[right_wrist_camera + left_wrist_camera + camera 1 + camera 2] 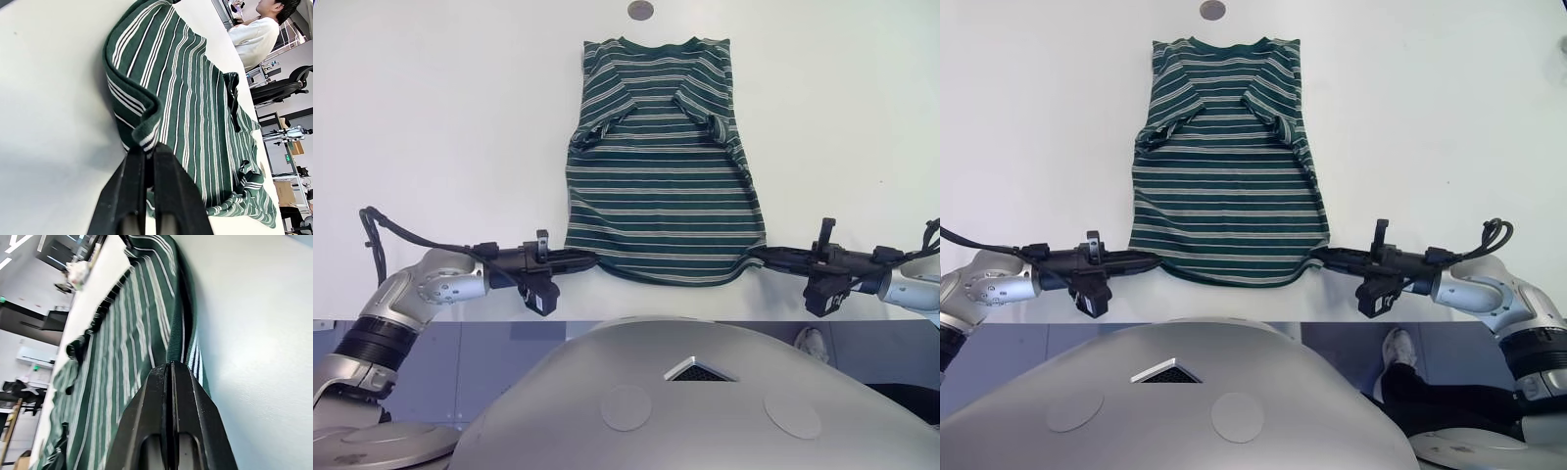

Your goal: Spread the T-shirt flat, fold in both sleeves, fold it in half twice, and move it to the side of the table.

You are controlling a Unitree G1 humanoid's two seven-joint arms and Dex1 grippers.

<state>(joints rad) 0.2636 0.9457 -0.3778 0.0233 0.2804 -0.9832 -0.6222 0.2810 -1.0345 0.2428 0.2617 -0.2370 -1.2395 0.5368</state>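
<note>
White table (431, 147) is carrying one green striped T-shirt (661, 186), lying centrally, sleeves folded inward, collar at the far side, hem toward the near edge. Left gripper (594, 259) is pinching the hem's left corner, fingers clamped together. Right gripper (753, 254) is pinching the hem's right corner likewise. Grey disc (640, 10) is sitting just beyond the collar.

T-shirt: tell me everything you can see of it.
The T-shirt is dark green knit with thin white stripes and a ribbed collar. It lies mostly flat on the white table, collar away from the robot, hem near the table's near edge. Both short sleeves are folded in over the chest, slightly rumpled. The left end effector is shut on one hem corner, the right end effector on the other.
</note>
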